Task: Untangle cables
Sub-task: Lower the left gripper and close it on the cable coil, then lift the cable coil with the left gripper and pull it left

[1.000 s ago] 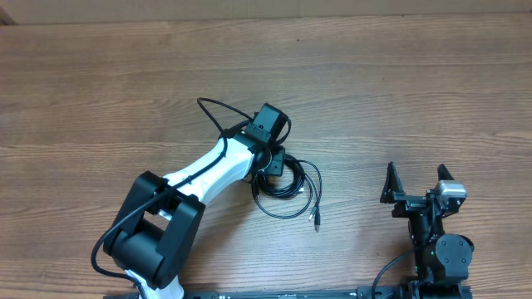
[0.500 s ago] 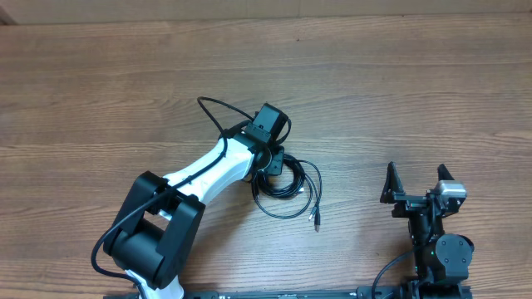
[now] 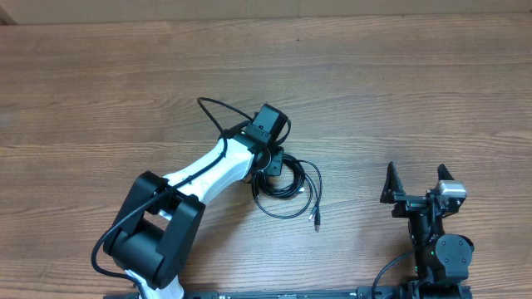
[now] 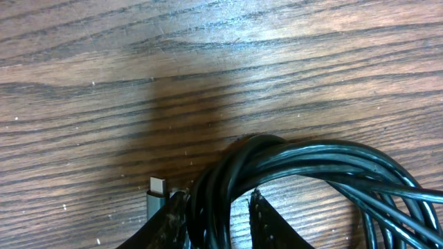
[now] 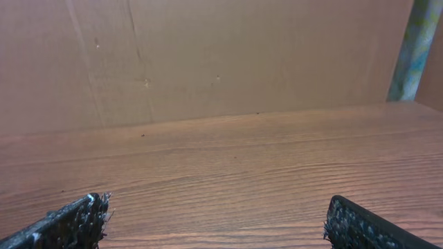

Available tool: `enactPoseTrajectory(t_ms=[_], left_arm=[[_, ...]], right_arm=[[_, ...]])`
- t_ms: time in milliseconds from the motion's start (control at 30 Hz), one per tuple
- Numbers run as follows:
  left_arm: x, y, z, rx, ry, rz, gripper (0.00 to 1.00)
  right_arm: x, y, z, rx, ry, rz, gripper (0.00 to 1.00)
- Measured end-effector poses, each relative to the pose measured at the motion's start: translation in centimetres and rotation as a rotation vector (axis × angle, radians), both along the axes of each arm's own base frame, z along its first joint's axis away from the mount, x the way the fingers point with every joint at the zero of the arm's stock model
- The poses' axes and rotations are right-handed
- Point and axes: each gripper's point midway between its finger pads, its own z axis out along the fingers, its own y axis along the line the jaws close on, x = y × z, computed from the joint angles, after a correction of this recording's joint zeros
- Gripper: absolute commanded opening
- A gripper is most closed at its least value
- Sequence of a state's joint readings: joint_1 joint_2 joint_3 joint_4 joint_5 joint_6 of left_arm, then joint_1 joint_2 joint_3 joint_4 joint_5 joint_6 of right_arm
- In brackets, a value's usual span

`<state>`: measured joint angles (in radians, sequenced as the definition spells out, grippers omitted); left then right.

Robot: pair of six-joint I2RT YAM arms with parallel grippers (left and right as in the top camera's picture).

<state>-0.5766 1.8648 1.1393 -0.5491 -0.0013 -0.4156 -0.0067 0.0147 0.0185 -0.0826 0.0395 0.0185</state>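
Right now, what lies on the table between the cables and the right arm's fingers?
Nothing: the overhead view shows bare table from the cables and their loose plug end across to the right fingers.

The surface (image 3: pixel 416 83) is brown wood grain, mostly matt. The cables (image 4: pixel 311 162) have smooth, glossy black sheaths, plastic or rubber by the look; one plug (image 4: pixel 157 187) is dull grey metal. The right claw (image 5: pixel 214 225) has rough, gritty black pads (image 5: pixel 73 223). The wall (image 5: pixel 208 55) behind looks like matt cardboard.
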Motion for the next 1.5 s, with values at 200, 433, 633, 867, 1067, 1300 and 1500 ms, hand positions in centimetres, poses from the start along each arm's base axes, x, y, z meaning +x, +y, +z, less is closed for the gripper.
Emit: enactPoseTrajectory(t_ms=[200,433,633,867,1067,1300,1500], left_arm=[[-0.1,0.1,-0.7,0.012,0.015,-0.003,0.25],[-0.1,0.2,-1.3,0.033,0.018,-0.03,0.04],[0.1,0.1,-1.3,0.04,0.014,-0.052,0.04],[0.2,0.5,-0.9,0.069,0.028,-0.048,0.04],[1.6,1.2,1.7,0.093,0.041,-0.019,0.04],[2.9,2.4,5.6,0.112,0.06,0.019,0.04],[3.2,2.6,7.3,0.116,0.064,0.027,0.04]], right_arm=[[0.0,0.0,0.0,0.0,0.0,0.0,1.0],[0.0,0.0,0.0,0.0,0.0,0.0,1.0],[0.0,0.0,0.0,0.0,0.0,0.0,1.0],[0.0,0.0,0.0,0.0,0.0,0.0,1.0],[0.0,0.0,0.0,0.0,0.001,0.0,1.0],[0.0,0.0,0.0,0.0,0.0,0.0,1.0],[0.0,0.0,0.0,0.0,0.001,-0.001,1.0]])
